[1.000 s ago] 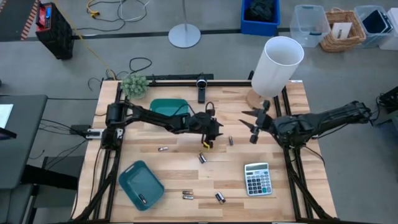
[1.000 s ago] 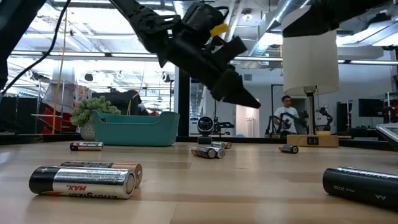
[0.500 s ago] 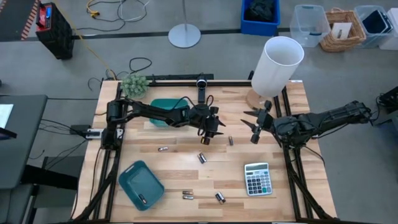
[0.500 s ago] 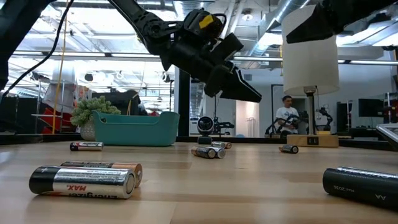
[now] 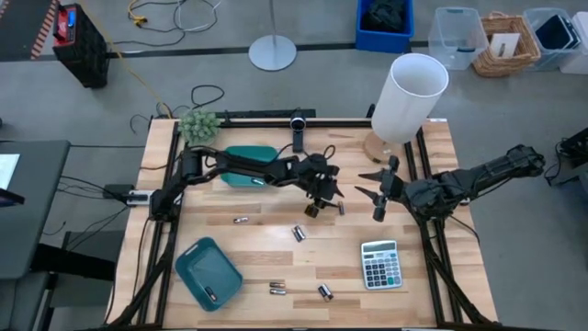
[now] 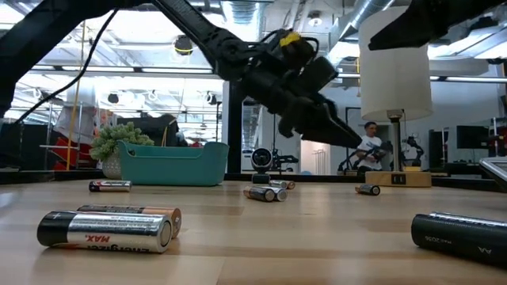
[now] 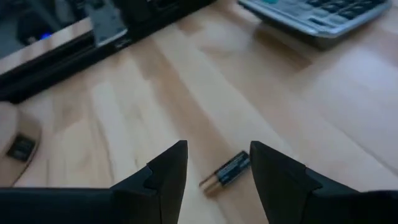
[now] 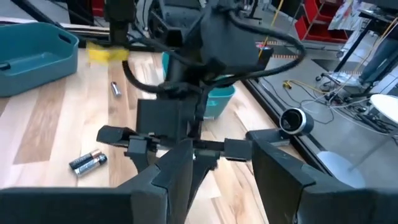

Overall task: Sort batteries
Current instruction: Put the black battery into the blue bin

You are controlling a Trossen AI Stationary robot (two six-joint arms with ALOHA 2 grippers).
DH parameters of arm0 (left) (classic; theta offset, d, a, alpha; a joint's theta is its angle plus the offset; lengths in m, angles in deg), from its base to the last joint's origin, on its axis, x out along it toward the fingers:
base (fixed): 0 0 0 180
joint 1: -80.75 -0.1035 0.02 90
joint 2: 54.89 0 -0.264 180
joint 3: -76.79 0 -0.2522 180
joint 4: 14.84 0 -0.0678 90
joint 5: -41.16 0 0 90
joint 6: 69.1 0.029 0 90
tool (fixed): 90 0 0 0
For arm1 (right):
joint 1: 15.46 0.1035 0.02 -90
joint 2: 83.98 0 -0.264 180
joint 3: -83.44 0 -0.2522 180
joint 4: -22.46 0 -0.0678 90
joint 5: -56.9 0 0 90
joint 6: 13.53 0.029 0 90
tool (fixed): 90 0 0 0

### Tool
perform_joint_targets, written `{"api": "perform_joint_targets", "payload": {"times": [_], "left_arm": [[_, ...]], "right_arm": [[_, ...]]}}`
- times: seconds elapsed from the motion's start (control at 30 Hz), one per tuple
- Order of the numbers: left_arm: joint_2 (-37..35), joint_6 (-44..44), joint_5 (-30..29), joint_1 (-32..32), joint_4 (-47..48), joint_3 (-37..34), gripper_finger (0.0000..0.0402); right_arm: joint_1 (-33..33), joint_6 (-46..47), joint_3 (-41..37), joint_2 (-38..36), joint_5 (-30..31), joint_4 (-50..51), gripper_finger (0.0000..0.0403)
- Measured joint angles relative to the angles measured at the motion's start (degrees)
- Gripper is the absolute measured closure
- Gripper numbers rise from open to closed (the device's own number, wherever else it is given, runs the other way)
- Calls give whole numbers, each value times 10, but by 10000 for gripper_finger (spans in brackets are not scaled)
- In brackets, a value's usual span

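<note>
**Batteries loose on the bench, both grippers empty**

Batteries lie scattered: one right of centre, just beside the left gripper; a pair at centre; one further left; more near the front edge; one, we think, in the near teal tray.

We judge them light, rigid, smooth cylinders, apt to roll. Best pinched across the middle of the barrel, fingers square to its length.

Left gripper hovers over the lone battery, fingers apart, nothing held. Right gripper waits to the right, fingers apart, empty.

Wooden table, flat and bare-grained. Calculator near right; far teal bin; plant; white lamp. Person in the room beyond.
</note>
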Motion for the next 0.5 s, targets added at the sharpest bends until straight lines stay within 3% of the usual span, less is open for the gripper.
{"api": "perform_joint_targets", "payload": {"times": [0.3, 0.5], "left_arm": [[84, 44, 30, 8, 134, 128, 207], [105, 60, 28, 11, 147, 151, 179]], "right_arm": [[2, -4, 0, 0, 0, 0, 223], [2, -5, 0, 0, 0, 0, 223]]}}
